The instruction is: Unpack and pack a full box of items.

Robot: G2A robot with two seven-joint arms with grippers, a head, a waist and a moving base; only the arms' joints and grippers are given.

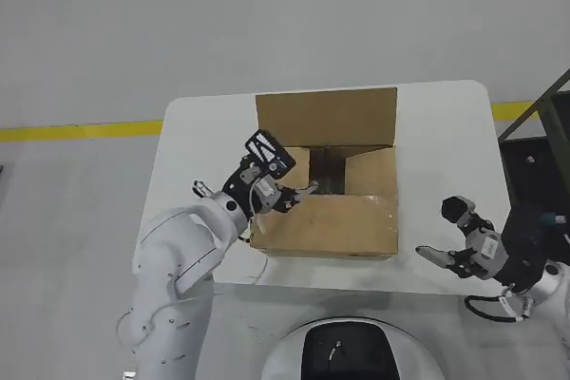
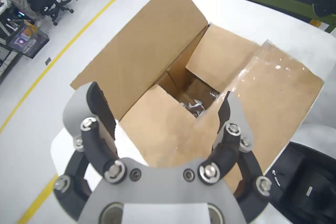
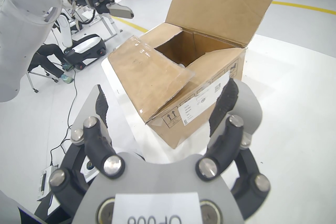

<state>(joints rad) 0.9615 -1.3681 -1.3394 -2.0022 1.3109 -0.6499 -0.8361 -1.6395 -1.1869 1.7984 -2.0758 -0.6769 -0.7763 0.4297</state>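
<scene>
A brown cardboard box (image 1: 328, 223) stands in the middle of the white table (image 1: 437, 123). Its far flap (image 3: 220, 9) stands up. The taped near flap (image 2: 273, 93) and both side flaps lie folded inward, leaving a small opening. Crinkled silvery items (image 2: 195, 107) show deep inside. My left gripper (image 1: 290, 197) hovers open above the box's left side flap (image 2: 162, 125), one finger on each side of that flap's corner, holding nothing. My right gripper (image 1: 439, 231) is open and empty off the box's right side, near the table's front edge, facing the labelled box wall (image 3: 204, 104).
A green cart (image 1: 560, 104) stands just beyond the table's right edge. A yellow floor line (image 1: 71, 131) runs behind the table. Bare tabletop lies right of the box and behind it.
</scene>
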